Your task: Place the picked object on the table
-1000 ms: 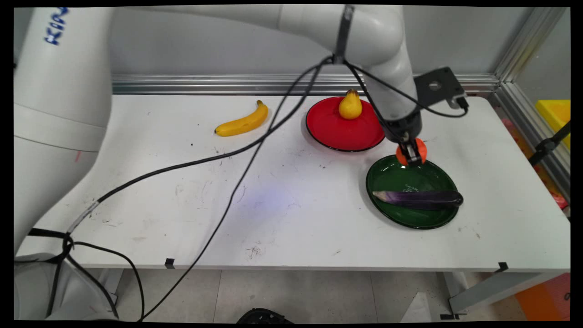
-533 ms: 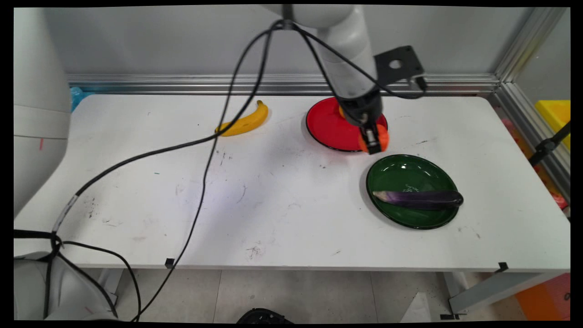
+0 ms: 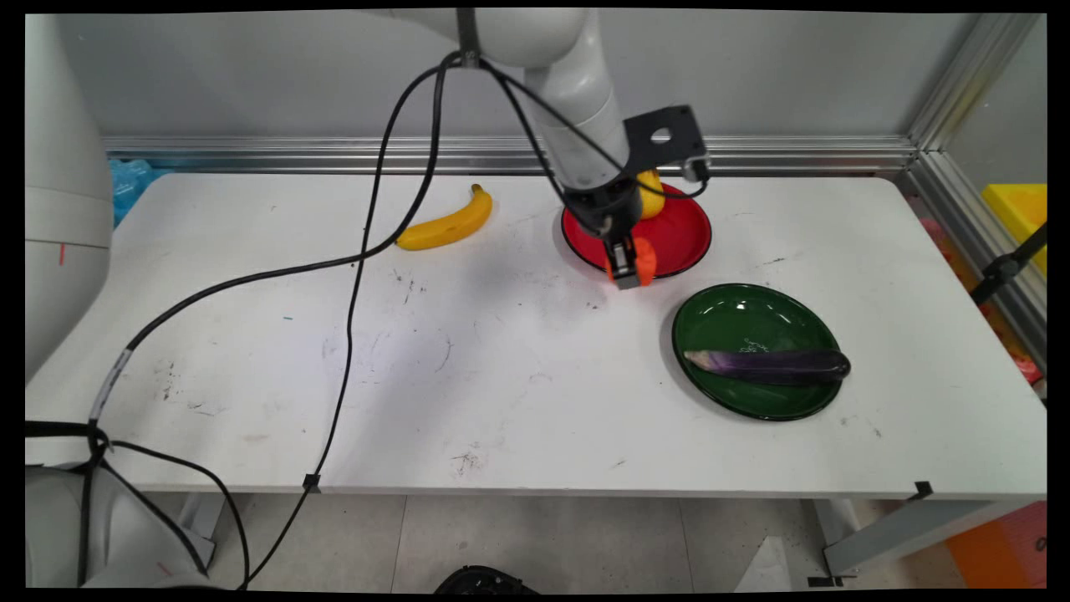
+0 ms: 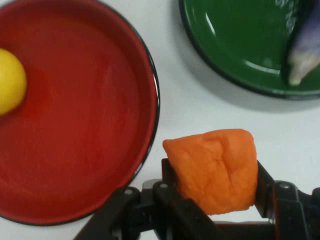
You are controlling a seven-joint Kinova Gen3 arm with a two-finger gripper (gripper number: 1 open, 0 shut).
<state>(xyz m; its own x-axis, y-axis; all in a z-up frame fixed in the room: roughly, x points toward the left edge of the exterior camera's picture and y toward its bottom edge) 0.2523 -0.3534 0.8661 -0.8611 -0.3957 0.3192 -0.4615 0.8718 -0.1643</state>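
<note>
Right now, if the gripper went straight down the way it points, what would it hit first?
Probably bare white table just off the red plate's rim: the gripper, holding the orange object, points there. Depth is uncertain.

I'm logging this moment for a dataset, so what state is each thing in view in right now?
hand: shut on the orange piece, above the red plate's near rim.
orange piece: gripped, off the table.
red plate: on the table, holding the pear.
pear: on the red plate, partly hidden.
green plate: on the table, holding the eggplant.
eggplant: lying flat on the green plate.
banana: lying on the table.
</note>
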